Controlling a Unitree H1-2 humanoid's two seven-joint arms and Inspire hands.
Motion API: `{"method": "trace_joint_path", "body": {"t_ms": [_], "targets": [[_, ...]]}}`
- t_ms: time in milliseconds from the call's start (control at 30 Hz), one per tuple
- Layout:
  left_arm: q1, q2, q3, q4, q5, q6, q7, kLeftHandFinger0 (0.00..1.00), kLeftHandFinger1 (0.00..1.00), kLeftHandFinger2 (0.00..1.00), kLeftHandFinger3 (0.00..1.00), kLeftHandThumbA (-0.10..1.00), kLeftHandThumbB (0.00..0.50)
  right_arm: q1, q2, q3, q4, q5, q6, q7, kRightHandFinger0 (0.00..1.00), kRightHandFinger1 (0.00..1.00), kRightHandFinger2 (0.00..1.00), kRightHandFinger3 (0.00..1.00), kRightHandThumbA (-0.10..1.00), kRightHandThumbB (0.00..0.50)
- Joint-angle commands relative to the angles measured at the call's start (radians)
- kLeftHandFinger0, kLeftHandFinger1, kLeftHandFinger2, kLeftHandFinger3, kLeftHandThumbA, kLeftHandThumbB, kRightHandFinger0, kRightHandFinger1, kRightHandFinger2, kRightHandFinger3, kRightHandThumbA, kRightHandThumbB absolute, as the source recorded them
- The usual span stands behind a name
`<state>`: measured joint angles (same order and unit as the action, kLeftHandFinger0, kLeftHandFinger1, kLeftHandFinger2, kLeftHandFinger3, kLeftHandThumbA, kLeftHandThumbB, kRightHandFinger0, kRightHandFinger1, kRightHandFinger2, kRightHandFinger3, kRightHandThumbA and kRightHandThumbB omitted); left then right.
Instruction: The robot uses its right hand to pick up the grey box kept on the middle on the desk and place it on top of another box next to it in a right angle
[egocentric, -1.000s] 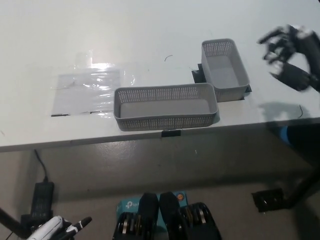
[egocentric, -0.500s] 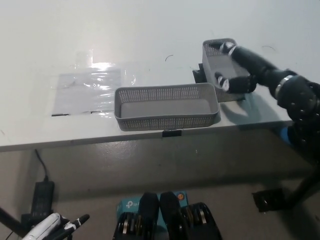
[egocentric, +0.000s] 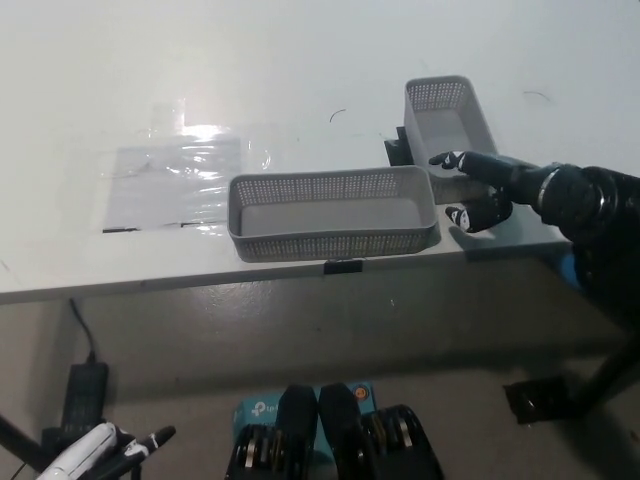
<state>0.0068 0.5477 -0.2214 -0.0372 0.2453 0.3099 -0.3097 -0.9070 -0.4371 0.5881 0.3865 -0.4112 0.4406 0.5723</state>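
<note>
A long grey mesh box (egocentric: 333, 213) lies crosswise in the middle of the white desk (egocentric: 300, 60), near its front edge. A second grey mesh box (egocentric: 447, 123) stands lengthwise at a right angle to it, just behind the first box's right end. My black right hand (egocentric: 478, 190) hovers at the near end of that second box, right of the long box, fingers spread and holding nothing. It hides the second box's near end. My white left hand (egocentric: 95, 458) rests at the lower left, below the desk.
A clear plastic sheet (egocentric: 180, 180) lies on the desk left of the long box. Small black tape marks (egocentric: 342, 266) sit at the boxes' edges. Below the desk front are a black power brick (egocentric: 84, 388) and a blue carton (egocentric: 262, 412).
My right hand came in from the far right over the second box, then dropped toward me to that box's near end. Both boxes stay where they were.
</note>
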Motion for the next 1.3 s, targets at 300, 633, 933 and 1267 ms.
{"method": "trace_joint_path", "body": {"t_ms": [300, 633, 933, 1267], "targets": [[0.005, 0.016, 0.030, -0.036, 0.004, -0.015, -0.005, 0.00, 0.00, 0.02, 0.16, 0.93, 0.195, 0.016, 0.061, 0.045, 0.146, -0.101, -0.068, -0.022, 1.00, 1.00, 1.00, 1.00, 0.35, 0.254], [0.018, 0.013, 0.033, -0.043, 0.008, -0.022, -0.001, 0.00, 0.00, 0.00, 0.13, 0.92, 0.208, -0.095, 0.102, 0.301, 0.345, -0.422, -0.193, -0.195, 0.11, 0.23, 0.42, 1.00, 0.08, 0.156], [0.029, 0.015, 0.036, -0.050, 0.016, -0.007, -0.001, 0.01, 0.00, 0.00, 0.19, 0.94, 0.220, -0.132, 0.055, 0.372, 0.404, -0.547, -0.347, -0.570, 0.00, 0.07, 0.20, 0.35, -0.10, 0.138], [0.032, 0.007, 0.044, -0.049, 0.013, -0.004, -0.002, 0.01, 0.01, 0.03, 0.21, 0.92, 0.223, -0.112, 0.048, 0.281, 0.438, -0.481, -0.463, -0.654, 0.00, 0.14, 0.50, 0.02, -0.10, 0.002]]}}
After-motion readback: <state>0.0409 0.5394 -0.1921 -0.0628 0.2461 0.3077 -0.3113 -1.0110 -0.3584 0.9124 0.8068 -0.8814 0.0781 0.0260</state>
